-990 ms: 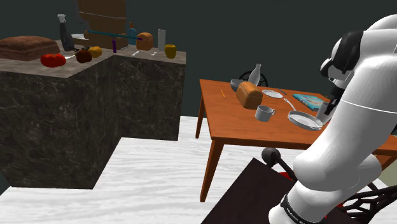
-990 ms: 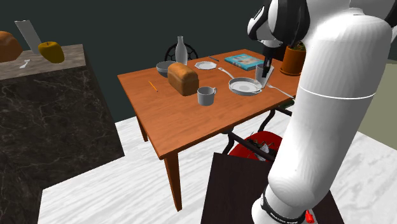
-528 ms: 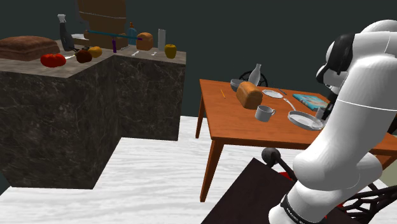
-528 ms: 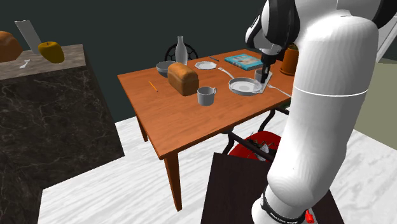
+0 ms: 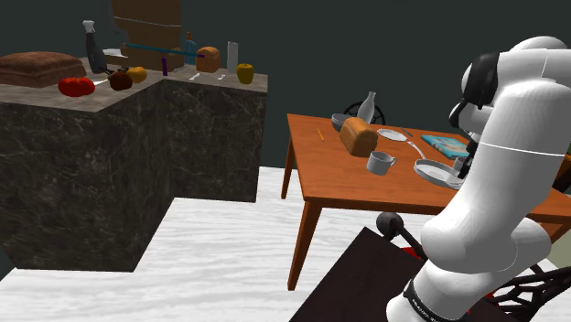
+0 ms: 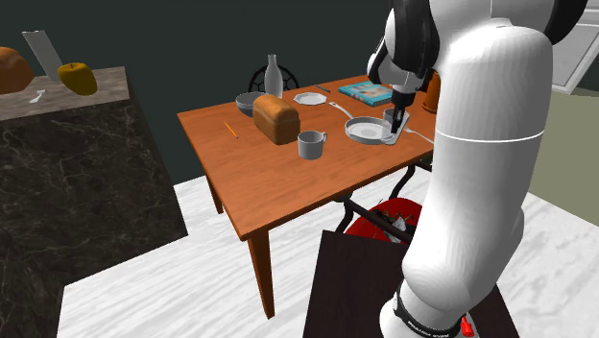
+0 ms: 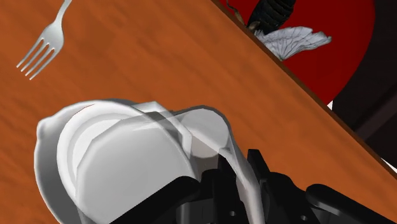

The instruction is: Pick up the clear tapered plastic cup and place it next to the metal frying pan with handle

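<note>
Translucent grey cup [image 7: 191, 130] is pinched by its wall between the black gripper's [image 7: 240, 168] fingers, which are closed down to that thin wall.

Second exterior view: the cup hangs tilted under the gripper, long axis leaning away from upright. It is at 3 o'clock of the pan [image 6: 367, 130], just beside the rim. Cannot tell whether its base touches the table [image 6: 278, 182].

- Pan handle runs to 10 o'clock, away from the cup.
- Fork [image 7: 43, 43] lies near, apart from the cup.
- Mug [image 6: 310, 144] is at the pan's 8 o'clock, loaf [image 6: 276, 119] at 9, book [image 6: 370, 92] at 12; all clear.

Judgement: lower straight down. The pan rim is the only obstruction.
</note>
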Controlling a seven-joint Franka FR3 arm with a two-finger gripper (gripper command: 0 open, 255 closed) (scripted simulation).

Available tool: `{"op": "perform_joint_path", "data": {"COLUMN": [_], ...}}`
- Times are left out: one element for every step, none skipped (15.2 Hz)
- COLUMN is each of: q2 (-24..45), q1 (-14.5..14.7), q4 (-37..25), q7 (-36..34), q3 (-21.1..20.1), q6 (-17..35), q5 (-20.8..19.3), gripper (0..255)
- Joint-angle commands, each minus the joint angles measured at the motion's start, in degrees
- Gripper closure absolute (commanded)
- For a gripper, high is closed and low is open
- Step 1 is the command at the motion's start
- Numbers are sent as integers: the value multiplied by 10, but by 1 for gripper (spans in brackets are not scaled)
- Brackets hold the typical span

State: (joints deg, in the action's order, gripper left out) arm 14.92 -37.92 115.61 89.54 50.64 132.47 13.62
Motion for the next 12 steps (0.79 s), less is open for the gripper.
{"op": "perform_joint_path", "data": {"q2": [4,4,4,4,4,4,5,4,5,5,5,4], "q1": [-1,-1,-1,-1,-1,-1,-2,-1,-2,-2,-2,-1], "q4": [4,4,4,4,4,4,3,4,2,2,3,4], "q7": [2,2,2,2,2,2,3,2,3,2,2,2], "q3": [-1,-1,-1,-1,-1,-1,-2,-1,-2,-2,-2,-1], "q6": [3,3,3,3,3,3,3,3,2,2,2,3], "q5": [2,2,2,2,2,2,3,2,3,3,3,2], "gripper": [255,255,255,255,255,255,0,0,0,0,0,0]}}
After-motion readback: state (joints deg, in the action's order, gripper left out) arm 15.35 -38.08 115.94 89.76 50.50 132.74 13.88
